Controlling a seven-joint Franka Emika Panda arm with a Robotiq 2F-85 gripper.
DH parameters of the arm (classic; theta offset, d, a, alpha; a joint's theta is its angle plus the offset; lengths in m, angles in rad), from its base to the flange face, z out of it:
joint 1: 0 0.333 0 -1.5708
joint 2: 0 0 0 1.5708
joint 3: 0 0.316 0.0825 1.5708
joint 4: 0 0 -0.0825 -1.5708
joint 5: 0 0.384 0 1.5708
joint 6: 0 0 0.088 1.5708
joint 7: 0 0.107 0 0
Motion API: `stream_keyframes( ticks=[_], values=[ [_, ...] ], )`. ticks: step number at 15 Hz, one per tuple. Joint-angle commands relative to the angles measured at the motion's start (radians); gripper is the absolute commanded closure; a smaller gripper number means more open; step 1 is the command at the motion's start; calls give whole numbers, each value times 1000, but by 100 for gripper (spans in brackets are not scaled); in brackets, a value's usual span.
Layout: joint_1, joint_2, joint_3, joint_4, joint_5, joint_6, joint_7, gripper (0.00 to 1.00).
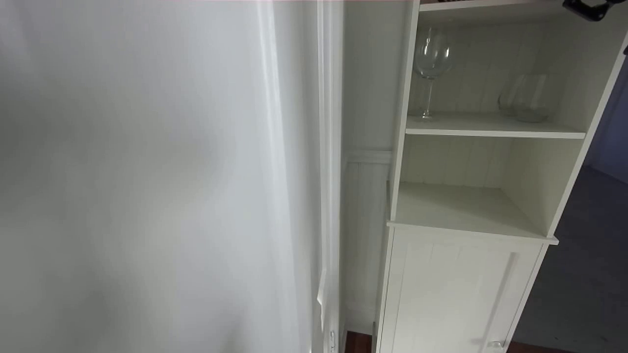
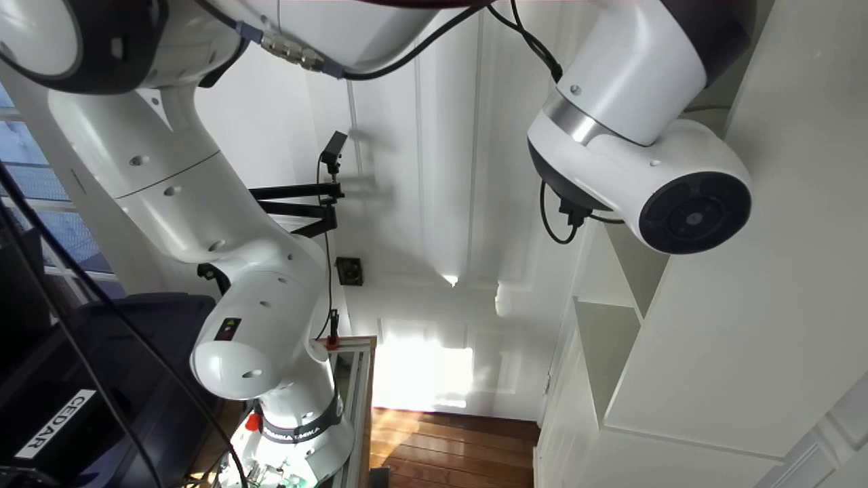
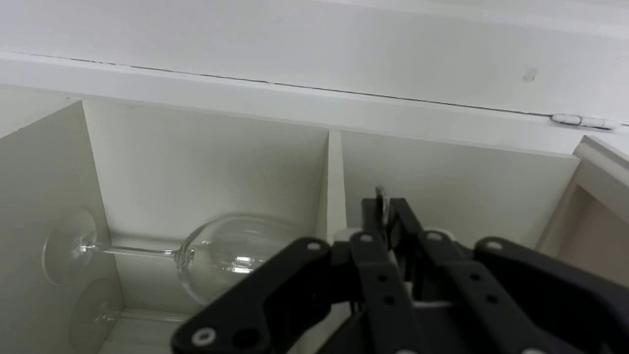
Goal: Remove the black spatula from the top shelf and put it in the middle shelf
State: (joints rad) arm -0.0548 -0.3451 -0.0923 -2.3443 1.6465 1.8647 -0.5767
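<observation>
1) one claw [image 3: 385, 205] seems clenched on the spatula [image 3: 380, 195]: a silver bit pokes past its tips, in line with them; the head is hidden
2) both are just above the top shelf [image 3: 336, 177]; the middle shelf [image 1: 495, 133] is below
3) maybe next: out past that edge, then down, missing the glass [image 3: 206, 258]

In an exterior view, the word CEDAR can be read in black capitals on a white rectangular label [image 2: 56, 423] stuck to a black, boxy object [image 2: 41, 398]. Pale letters on the dark band [image 2: 305, 432] around the white, rounded robot arm's [image 2: 254, 308] foot, and yellow and red signs on its small black sticker [image 2: 228, 329], are too small to be read.
</observation>
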Motion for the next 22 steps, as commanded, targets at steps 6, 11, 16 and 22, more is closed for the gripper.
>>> stream_keyframes(
  ticks=[6, 11, 16, 22],
  values=[
    [-58, -15, -45, -39, -10, -284, -46, 99],
    [-100, -21, -73, -60, -59, -438, -97, 99],
    [-136, -25, -106, -64, -120, -603, -133, 99],
    [-188, -28, -153, -67, -229, -787, -128, 99]
  ],
)
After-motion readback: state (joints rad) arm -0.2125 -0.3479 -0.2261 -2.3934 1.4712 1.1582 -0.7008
